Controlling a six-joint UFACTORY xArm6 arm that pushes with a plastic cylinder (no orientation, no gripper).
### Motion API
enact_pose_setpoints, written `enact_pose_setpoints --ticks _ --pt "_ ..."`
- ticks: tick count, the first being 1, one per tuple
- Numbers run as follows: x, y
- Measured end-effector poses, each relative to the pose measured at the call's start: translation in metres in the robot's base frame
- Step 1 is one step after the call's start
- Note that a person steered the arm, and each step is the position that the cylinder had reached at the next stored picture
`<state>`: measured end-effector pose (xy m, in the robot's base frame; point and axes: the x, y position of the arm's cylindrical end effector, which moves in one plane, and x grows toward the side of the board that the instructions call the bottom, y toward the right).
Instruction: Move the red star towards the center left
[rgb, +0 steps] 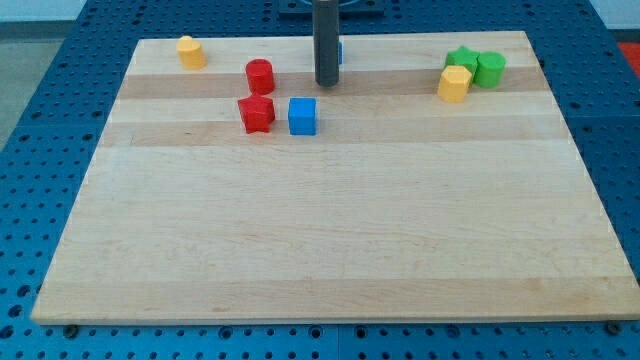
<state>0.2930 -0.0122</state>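
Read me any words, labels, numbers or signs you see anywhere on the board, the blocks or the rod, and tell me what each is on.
None: no text, number or sign is readable anywhere.
Wooden board: plain wood grain, no marks.
Red star, red cylinder, blue cube, yellow blocks, green blocks: plain coloured faces.
Rod ending in my tip: plain dark surface.

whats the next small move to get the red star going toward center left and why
Probably bring my tip down the view to just right of the red star, then push left. The blue cube sits close on the star's right, so the tip likely must squeeze between them.
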Motion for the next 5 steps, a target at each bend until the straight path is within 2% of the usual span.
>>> enact_pose_setpoints --ticks 3,4,5 --pt "0.001 -0.026" --pt "0.016 -0.03" --pt "0.027 -0.058"
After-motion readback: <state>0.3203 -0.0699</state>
